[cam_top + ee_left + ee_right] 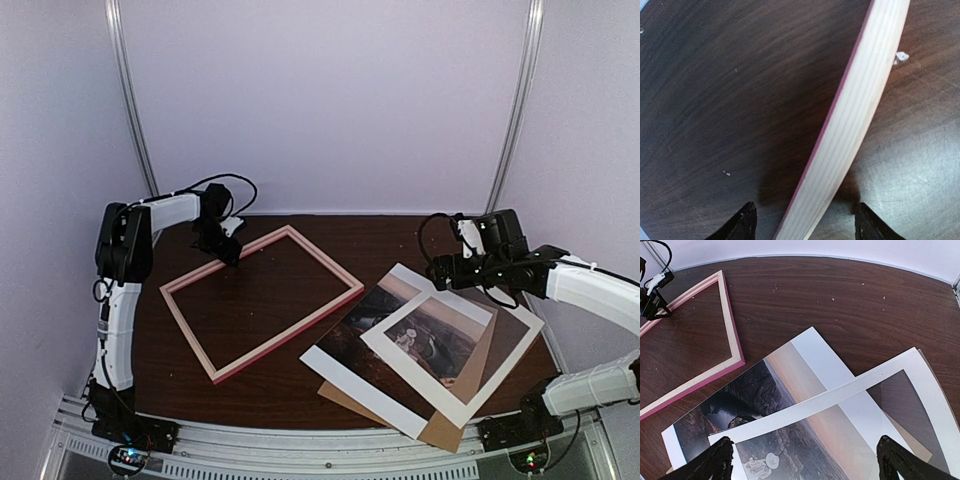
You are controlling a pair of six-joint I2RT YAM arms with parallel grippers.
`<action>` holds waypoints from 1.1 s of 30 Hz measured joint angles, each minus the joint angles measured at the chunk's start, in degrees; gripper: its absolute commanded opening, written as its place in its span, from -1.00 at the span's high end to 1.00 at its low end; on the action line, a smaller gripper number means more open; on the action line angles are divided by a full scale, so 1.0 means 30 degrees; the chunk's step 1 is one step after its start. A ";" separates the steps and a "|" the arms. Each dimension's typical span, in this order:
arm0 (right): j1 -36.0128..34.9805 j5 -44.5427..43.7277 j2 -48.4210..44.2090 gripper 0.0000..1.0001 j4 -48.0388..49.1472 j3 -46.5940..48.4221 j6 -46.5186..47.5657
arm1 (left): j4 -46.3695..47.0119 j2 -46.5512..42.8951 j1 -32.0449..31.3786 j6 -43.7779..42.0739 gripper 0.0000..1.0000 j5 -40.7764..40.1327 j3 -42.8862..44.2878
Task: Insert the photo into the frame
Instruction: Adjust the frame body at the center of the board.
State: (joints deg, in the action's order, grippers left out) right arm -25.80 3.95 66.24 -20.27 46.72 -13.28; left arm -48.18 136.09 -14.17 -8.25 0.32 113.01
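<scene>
Wood frame (pixel 870 90) rail lay untouched between the left gripper's (pixel 806 222) open jaws; closing off-centre could skid it; right gripper (pixel 805 457) gaped above the photo (pixel 765 385).

A white window mat (pixel 410 372) lies on the near right of the dark wooden table (pixel 260 385). A brown backing board (pixel 442 432) pokes out beneath its near corner.

White arm shells (pixel 118 330), blk joints (pixel 125 240), blk cables (pixel 226 178)
</scene>
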 measured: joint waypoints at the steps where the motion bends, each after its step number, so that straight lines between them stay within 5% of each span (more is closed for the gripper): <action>1: -0.0007 0.0044 0.0066 -0.99 0.0066 0.0000 -0.0073 | 0.0029 -0.0007 0.0015 0.0109 -0.13 0.0015 -0.0080; 15: -0.0087 0.0102 0.0831 -0.99 0.0189 0.0000 -0.0160 | 0.2149 -0.4721 0.0124 0.4495 0.32 -0.0466 -0.8087; 33: 0.0408 -0.2295 0.3344 -0.99 -0.2907 0.1064 -0.1588 | 0.6003 -1.1948 -0.0197 1.0185 0.38 0.1566 -1.8462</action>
State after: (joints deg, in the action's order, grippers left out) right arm -24.58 -2.94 76.27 -28.99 49.91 -18.04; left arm -30.17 100.25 -14.76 22.31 5.02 57.63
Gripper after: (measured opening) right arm 0.995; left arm 0.307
